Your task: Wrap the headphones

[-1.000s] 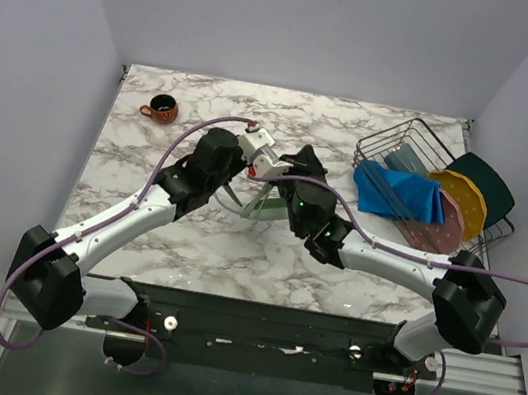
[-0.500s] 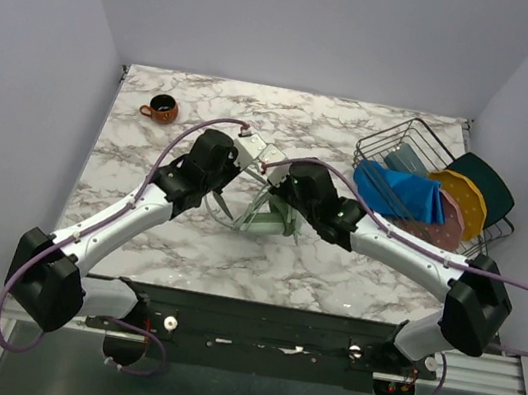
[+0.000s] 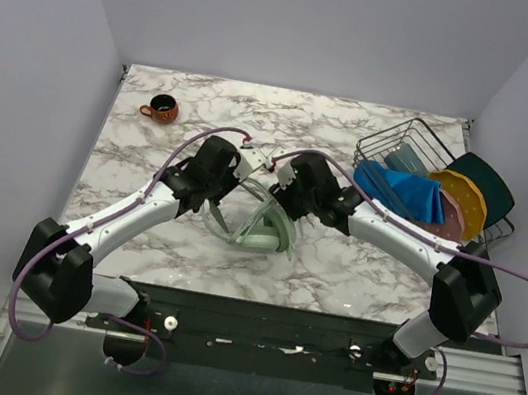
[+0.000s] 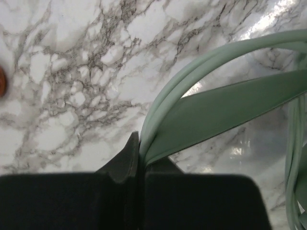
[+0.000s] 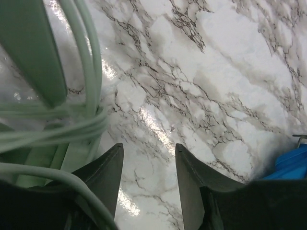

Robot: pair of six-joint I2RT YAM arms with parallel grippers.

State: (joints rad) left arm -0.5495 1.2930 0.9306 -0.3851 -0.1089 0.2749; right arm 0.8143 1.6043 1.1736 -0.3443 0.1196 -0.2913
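Note:
The pale mint-green headphones (image 3: 264, 226) are held above the marble table (image 3: 150, 153) between my two arms. My left gripper (image 4: 140, 146) is shut on the slim headband (image 4: 216, 105) and a run of thin cable (image 4: 192, 72) beside it. From above, the left gripper (image 3: 218, 212) sits at the headphones' left edge. My right gripper (image 5: 148, 153) stands open over bare marble with nothing between its fingers. Several turns of cable (image 5: 62, 129) cross the headband (image 5: 33, 48) just left of its left finger. From above, the right gripper (image 3: 284, 209) hovers over the headphones' far right side.
A small brown cup (image 3: 160, 108) stands at the far left. A wire rack (image 3: 405, 145) at the far right holds a blue cloth (image 3: 402, 193), with a yellow plate (image 3: 465, 206) and a dark green plate (image 3: 484, 184) leaning beside it. The blue cloth (image 5: 292, 165) shows at the right edge of the right wrist view.
My right gripper has opened from nearly shut and moved lower. The left gripper stayed shut, and the headphones came nearer and lower over the table.

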